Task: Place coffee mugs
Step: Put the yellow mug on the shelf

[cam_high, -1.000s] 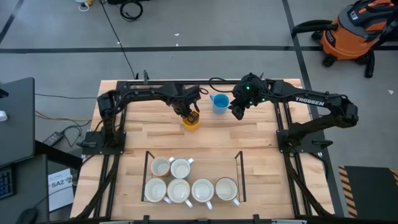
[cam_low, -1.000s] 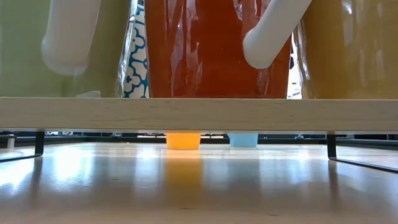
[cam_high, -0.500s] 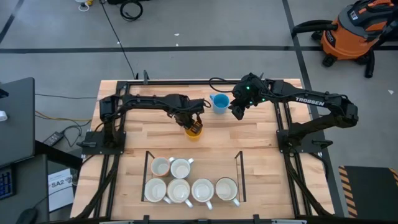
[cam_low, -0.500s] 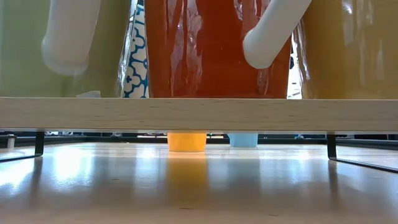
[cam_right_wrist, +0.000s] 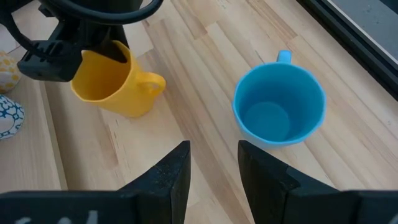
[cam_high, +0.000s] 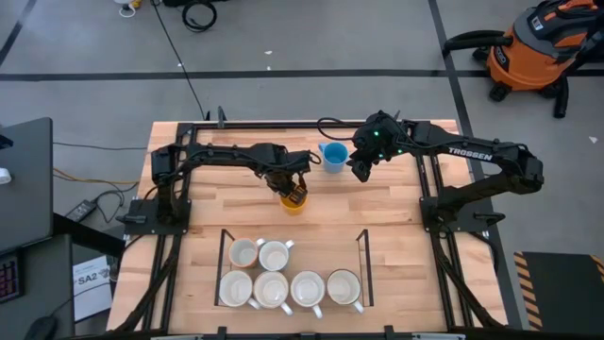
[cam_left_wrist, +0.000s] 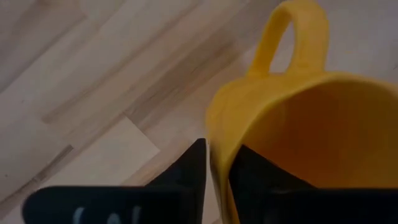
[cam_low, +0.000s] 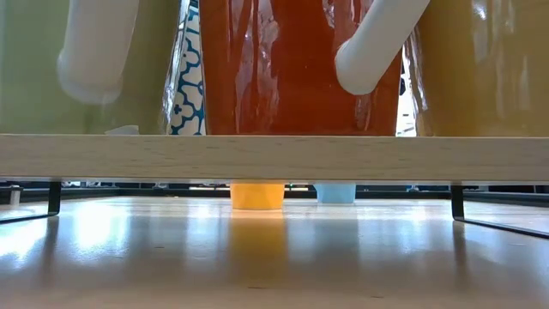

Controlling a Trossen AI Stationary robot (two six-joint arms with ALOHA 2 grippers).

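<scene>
Yellow mug (cam_high: pixel 293 200) sits on the wooden table (cam_high: pixel 396 203), its rim between the left gripper's (cam_high: pixel 294 192) fingers, grip uncertain; the right gripper (cam_high: pixel 360 171) hovers spread near the blue mug (cam_high: pixel 332 157).

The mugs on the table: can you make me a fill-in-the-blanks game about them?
1. The left gripper has its jaws on either side of the rim of the ___ ceramic mug.
2. The wire rack holds ___ pale ceramic mugs.
3. The right gripper hovers by the ___ ceramic mug.

Missing words: yellow; six; blue
</scene>
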